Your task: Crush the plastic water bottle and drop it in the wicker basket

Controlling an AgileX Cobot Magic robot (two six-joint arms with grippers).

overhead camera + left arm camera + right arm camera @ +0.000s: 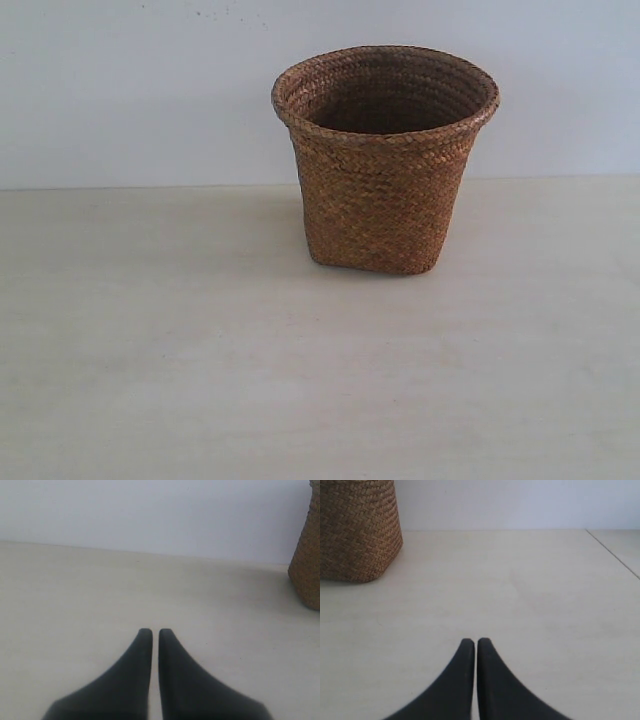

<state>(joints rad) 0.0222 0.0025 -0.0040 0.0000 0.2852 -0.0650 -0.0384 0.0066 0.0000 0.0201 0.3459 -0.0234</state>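
The brown wicker basket (385, 160) stands upright at the back middle of the pale table, its flared rim open upward. Its woven wall also shows at the edge of the left wrist view (307, 555) and in the corner of the right wrist view (357, 530). The plastic water bottle is out of view in every frame. My left gripper (155, 631) is shut with nothing between its dark fingers, well above bare table. My right gripper (476, 641) is likewise shut and empty, short of the basket. Neither gripper shows in the exterior view.
A plain white wall runs behind the table (200, 350). In the right wrist view a table edge or seam (615, 555) runs diagonally on the far side from the basket.
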